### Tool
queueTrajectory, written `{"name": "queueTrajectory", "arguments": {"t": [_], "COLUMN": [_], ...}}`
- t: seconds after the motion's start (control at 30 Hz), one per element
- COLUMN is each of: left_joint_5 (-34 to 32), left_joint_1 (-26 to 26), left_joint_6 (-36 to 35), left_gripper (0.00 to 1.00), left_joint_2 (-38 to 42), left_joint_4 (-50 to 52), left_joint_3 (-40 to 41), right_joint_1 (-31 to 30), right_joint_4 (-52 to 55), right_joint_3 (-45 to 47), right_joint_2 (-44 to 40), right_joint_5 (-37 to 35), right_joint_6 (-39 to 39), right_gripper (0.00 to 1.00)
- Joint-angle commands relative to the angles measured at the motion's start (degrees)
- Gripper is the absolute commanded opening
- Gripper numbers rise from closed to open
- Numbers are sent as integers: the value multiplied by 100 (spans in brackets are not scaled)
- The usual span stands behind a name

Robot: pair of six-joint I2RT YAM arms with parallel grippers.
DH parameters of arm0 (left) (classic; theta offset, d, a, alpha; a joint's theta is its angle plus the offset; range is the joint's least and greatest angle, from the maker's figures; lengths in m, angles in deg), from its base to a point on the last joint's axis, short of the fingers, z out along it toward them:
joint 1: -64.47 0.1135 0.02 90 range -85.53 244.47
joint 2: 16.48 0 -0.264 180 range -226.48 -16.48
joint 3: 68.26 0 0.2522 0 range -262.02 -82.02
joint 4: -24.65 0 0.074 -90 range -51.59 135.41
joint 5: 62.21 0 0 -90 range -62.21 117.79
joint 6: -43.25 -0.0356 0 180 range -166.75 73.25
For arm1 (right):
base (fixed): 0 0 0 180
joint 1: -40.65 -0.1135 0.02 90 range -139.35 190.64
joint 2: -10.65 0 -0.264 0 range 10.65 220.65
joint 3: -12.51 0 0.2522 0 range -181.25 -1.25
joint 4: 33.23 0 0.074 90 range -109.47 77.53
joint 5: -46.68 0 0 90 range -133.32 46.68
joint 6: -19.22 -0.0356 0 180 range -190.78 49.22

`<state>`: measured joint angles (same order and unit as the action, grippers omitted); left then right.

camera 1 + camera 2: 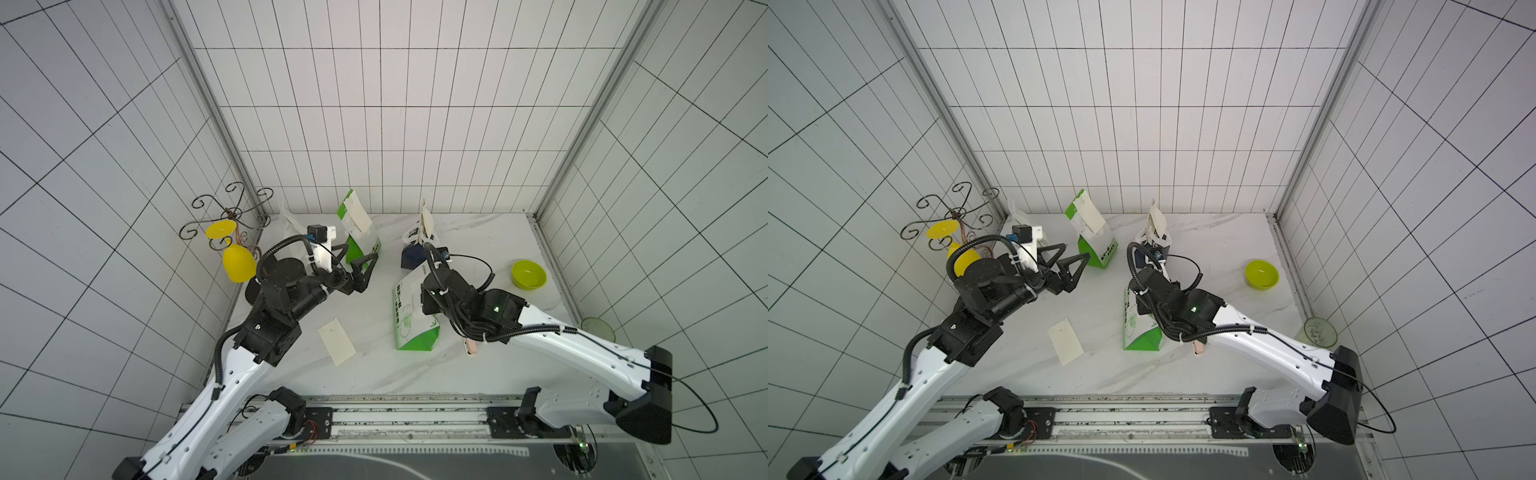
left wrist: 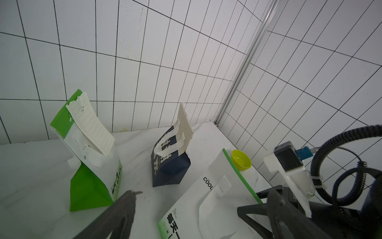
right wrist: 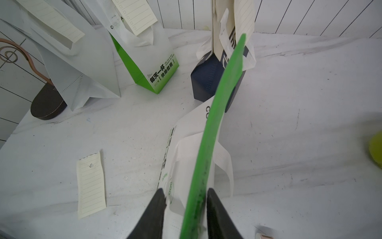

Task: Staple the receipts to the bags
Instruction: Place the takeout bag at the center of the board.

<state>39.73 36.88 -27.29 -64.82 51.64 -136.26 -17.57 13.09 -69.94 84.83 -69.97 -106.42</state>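
Observation:
My right gripper (image 3: 186,198) is open, its jaws straddling the green top edge of a white-and-green bag (image 1: 409,320) that leans mid-table; the edge rests against one finger (image 3: 215,207), with a gap to the other. A loose receipt (image 1: 336,340) lies flat on the table to its left. At the back stand a white bag (image 3: 82,68), another white-and-green bag (image 1: 359,241) and a navy bag (image 1: 413,255), each with a receipt hanging at its top. My left gripper (image 1: 365,266) hovers open and empty beside the back white-and-green bag.
A lime bowl (image 1: 528,274) sits at the right. A yellow goblet (image 1: 237,262) hangs on a wire stand (image 1: 228,216) at back left. A clear green cup (image 1: 598,330) stands at the right edge. A small pink object (image 1: 471,347) lies under my right forearm.

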Motion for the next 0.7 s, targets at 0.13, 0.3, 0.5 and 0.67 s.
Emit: {"name": "queueTrajectory", "arguments": {"t": [0.13, 0.3, 0.5, 0.67], "left_joint_5": [138, 334, 547, -94], "left_joint_1": [13, 10, -397, -1276], "left_joint_6": [-171, -257, -227, -228], "left_gripper": [97, 97, 97, 97], "left_joint_2": [102, -61, -228, -554], "left_joint_4": [466, 705, 748, 1165], "left_joint_3": [-69, -70, 2, -455], "right_joint_1": [-178, -180, -169, -169], "right_joint_4": [-897, -1170, -1317, -1405], "right_joint_3": [482, 575, 824, 1108], "right_joint_2": [-284, -566, -1010, -1734], "right_joint_5": [193, 269, 234, 168], "right_joint_6": [189, 457, 636, 764], "right_gripper": [60, 69, 70, 71]}}
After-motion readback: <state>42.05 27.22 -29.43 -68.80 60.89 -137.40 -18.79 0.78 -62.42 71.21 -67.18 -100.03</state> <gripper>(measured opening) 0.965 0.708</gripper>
